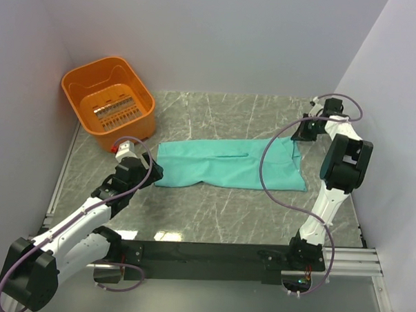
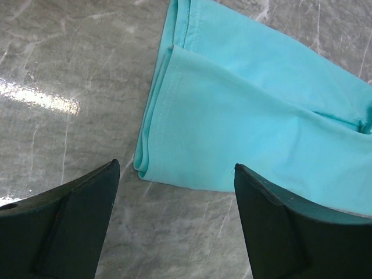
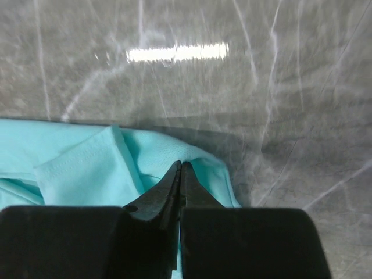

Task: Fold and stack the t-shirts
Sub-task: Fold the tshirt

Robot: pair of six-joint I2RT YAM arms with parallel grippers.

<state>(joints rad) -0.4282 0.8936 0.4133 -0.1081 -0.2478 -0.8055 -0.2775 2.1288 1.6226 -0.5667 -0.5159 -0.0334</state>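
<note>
Teal t-shirt (image 1: 228, 167) flat at mid-tabletop (image 1: 212, 218), a hand at each end.
Orange basket (image 1: 91, 66) at 10 o'clock, slotted floor in plain view. Left hand (image 1: 151, 171) released, jaws wide, at the t-shirt's 9 o'clock edge. Right hand (image 3: 180, 165) clenched over its 2 o'clock corner; cannot tell whether cloth is pinched.

A grey marbled table (image 1: 212, 211) spreads beneath the left gripper (image 2: 175, 164) and the right gripper (image 3: 180, 165). Plain pale walls (image 1: 220, 39) close it in beyond both and on their outer sides. A bright streak of glare (image 3: 177, 52) lies on the tabletop ahead of the right gripper. A second streak of glare (image 2: 40, 97) lies ahead and to the left of the left gripper.
</note>
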